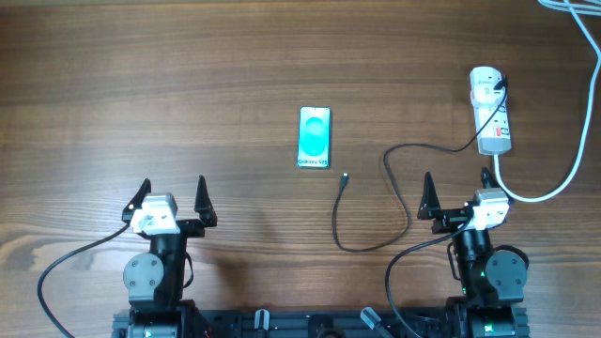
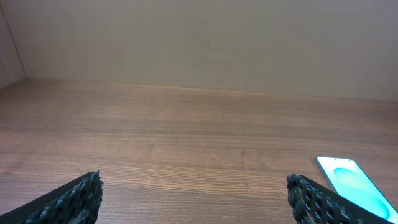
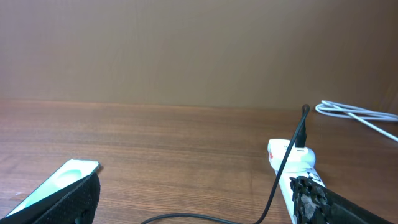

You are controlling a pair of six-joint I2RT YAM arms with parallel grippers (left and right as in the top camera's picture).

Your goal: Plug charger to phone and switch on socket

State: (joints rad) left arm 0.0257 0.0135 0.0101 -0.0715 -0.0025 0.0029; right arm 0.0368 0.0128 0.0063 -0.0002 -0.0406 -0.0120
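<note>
Overhead view: the left gripper [image 1: 173,185] and the right gripper [image 1: 457,178] are both sitting at the near edge of the brown wood-grain table [image 1: 141,84], jaws spread wide and holding nothing. The small rectangular phone with the cyan-green screen [image 1: 315,137] is lying flat, face up, roughly midway between the two arms and farther out. The thin black charger cable [image 1: 336,221] is looping across the table ahead of the right gripper. Its small plug tip [image 1: 346,177] is resting near the phone's lower right corner, apart from it. The cable's other end is running up to the white elongated power strip socket [image 1: 490,117] at far right, where its black plug [image 1: 499,86] is appearing seated. A thicker white cord [image 1: 563,188] is trailing away from the strip. Left wrist view: the ridged black fingers [image 2: 74,199] are framing bare wood, with the phone showing at the right margin. Right wrist view: the phone is showing at lower left and the socket at lower right, just beyond the right-hand finger; the switch position cannot be told. Judgement: the task is standing at its first step, with nothing grasped. The next move is calling for a fine pinch on the plug tip, most likely by the left arm, lined up with the phone's lower edge. The phone will probably be needing bracing against sliding.
</note>
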